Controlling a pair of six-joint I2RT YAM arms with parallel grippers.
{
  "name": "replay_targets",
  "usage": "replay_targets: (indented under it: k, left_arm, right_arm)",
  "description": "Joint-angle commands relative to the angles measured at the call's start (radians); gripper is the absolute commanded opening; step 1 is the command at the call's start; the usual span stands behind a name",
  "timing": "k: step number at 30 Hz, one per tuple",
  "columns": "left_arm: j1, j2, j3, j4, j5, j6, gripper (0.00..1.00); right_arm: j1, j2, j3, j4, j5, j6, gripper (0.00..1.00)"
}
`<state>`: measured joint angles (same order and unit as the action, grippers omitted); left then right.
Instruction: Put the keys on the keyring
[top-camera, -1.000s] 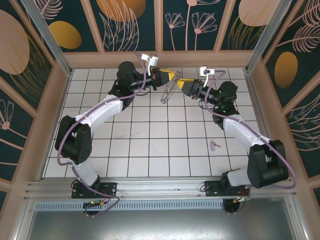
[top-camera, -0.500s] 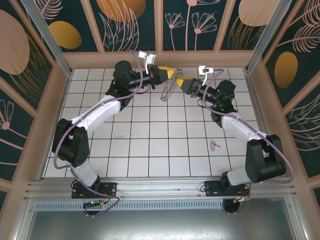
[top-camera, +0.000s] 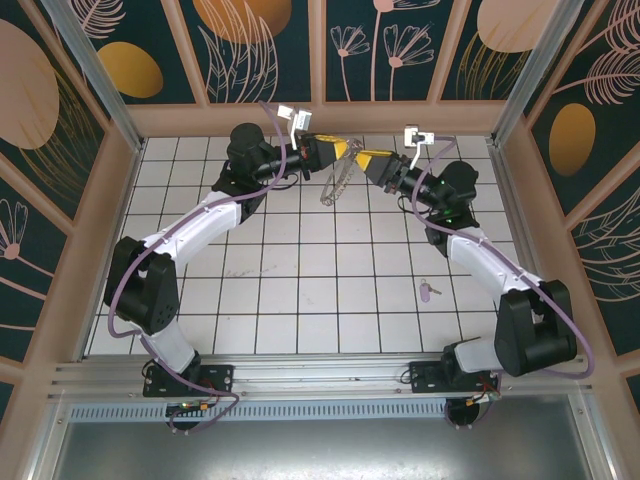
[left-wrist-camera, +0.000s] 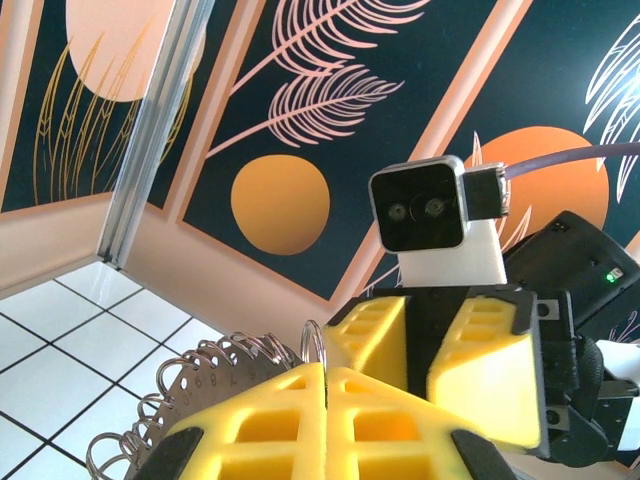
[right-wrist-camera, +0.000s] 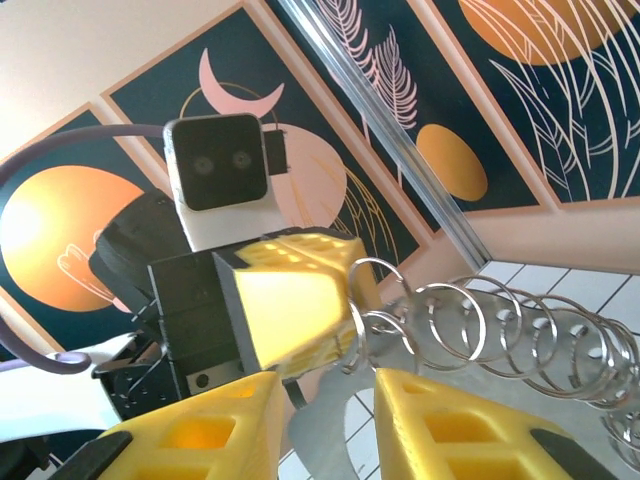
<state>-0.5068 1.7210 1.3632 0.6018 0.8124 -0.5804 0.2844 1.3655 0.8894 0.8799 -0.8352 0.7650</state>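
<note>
R gripper (top-camera: 365, 157) has lifted vs a sec ago; the tips nearly meet. L jaws are clamped on the keyring (top-camera: 336, 182), which dangles off them. R jaws are part-open, holding nothing. The key (top-camera: 428, 290) lies on the tiled floor (top-camera: 300, 300), well apart from both, so threading prob. hasn't begun. Count: 1 key, 1 keyring, 2 grippers.

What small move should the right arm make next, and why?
Probably ease the right gripper forward until the end loop of the keyring sits between its jaws. The left gripper is shut on the keyring, holding it above the table; the right jaws stand open short of that loop. The key lies on the table.
</note>
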Motion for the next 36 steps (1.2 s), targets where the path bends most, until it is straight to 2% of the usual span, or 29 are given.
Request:
replay_targets:
  k: [1,36]
  left_arm:
    - [-0.001,-0.02,-0.003,0.07,0.019,-0.007,0.0]
    - [-0.001,-0.02,-0.008,0.084,0.028,-0.02,0.0]
  right_arm:
    - [0.013,-0.019,0.035,0.027,0.003,0.002,0.3]
    - [0.05,0.097,0.104,0.065,0.011,0.017,0.3]
